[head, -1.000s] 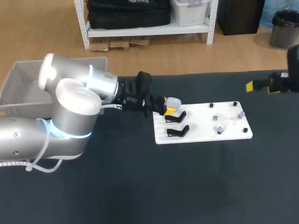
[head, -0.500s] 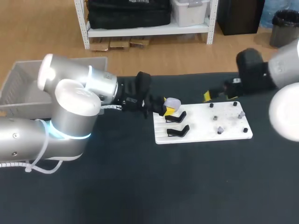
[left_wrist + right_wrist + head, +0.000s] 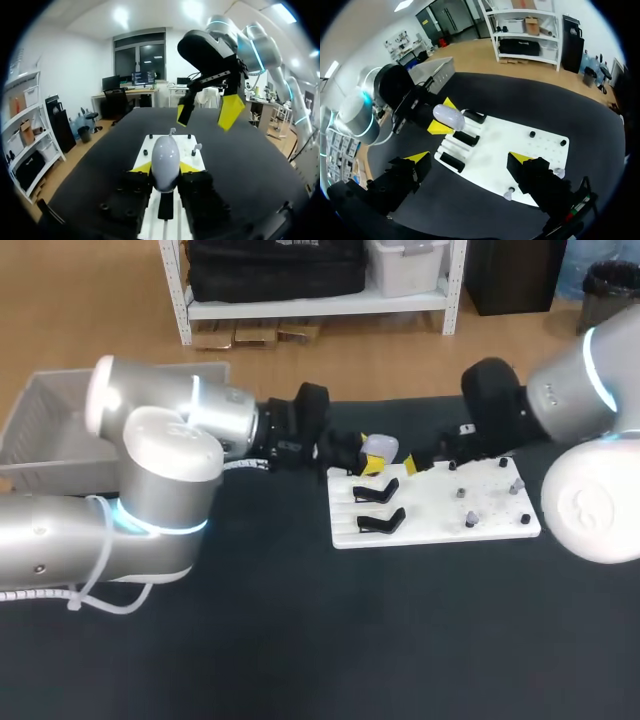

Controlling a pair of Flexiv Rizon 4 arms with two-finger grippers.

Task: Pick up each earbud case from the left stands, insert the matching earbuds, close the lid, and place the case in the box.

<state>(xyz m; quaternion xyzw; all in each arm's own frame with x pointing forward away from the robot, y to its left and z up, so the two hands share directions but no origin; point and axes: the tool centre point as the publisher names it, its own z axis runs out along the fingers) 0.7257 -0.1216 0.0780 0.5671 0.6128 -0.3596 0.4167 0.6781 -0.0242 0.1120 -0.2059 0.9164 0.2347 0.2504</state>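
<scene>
Your left arm [image 3: 160,455] and right arm [image 3: 590,495] are rounded silver with cyan-lit joint rings, a white cable [image 3: 75,602] along the left, and a black left gripper [image 3: 165,169] and right gripper [image 3: 206,113] tipped yellow.

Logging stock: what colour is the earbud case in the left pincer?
The rounded earbud case is pale lilac-grey; left wrist view shows it best.

I count one earbud case [image 3: 379,448], three black stands [image 3: 465,138], one white board [image 3: 510,150], two earbuds [image 3: 196,147], one grey box [image 3: 40,420].
</scene>
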